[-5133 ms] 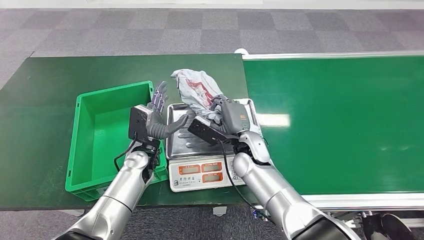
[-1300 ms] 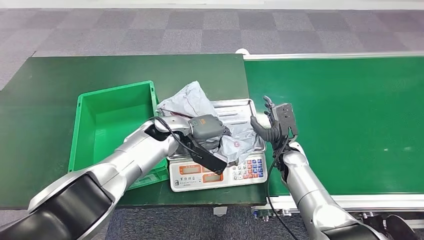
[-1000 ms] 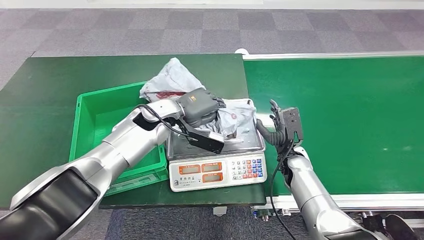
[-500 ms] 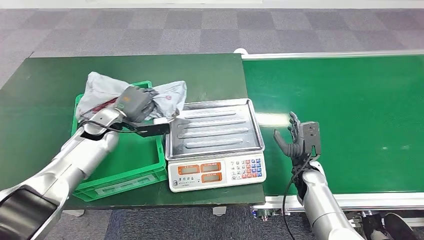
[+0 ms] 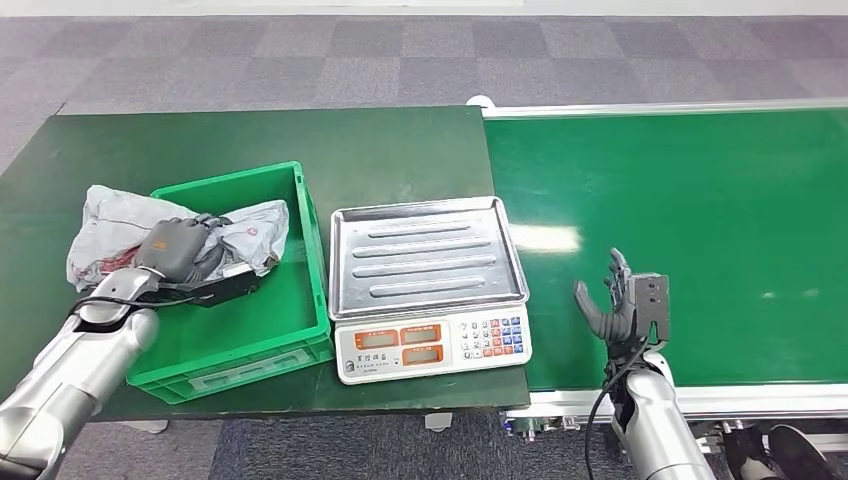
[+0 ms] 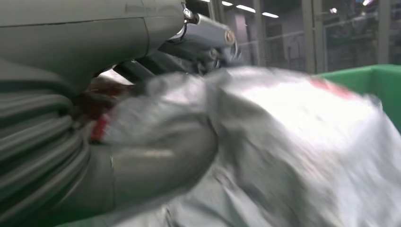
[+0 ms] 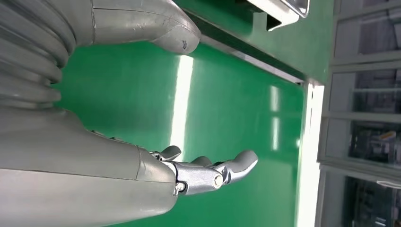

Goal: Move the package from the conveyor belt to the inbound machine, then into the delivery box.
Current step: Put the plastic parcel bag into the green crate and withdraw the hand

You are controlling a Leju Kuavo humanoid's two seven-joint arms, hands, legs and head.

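You are seeing the left hand (image 5: 178, 250) holding the grey package (image 5: 110, 232) over the left edge of the green box (image 5: 312, 262), not yet released, so by my judgement only the drop is remaining. The scale (image 5: 430, 285) tray is standing bare at the bench's front edge. The right hand (image 5: 618, 305) is hovering with fingers spread, holding nothing, over the green belt (image 5: 700, 200); grey carpet tiles (image 5: 300, 60) are lying beyond.

Box (image 5: 310, 250) left of scale (image 5: 430, 290), both on table (image 5: 400, 150); belt (image 5: 680, 240) to the right. Package (image 5: 110, 225) over box's left rim, under left hand (image 5: 180, 250). Right hand (image 5: 615, 305) above belt's near edge.
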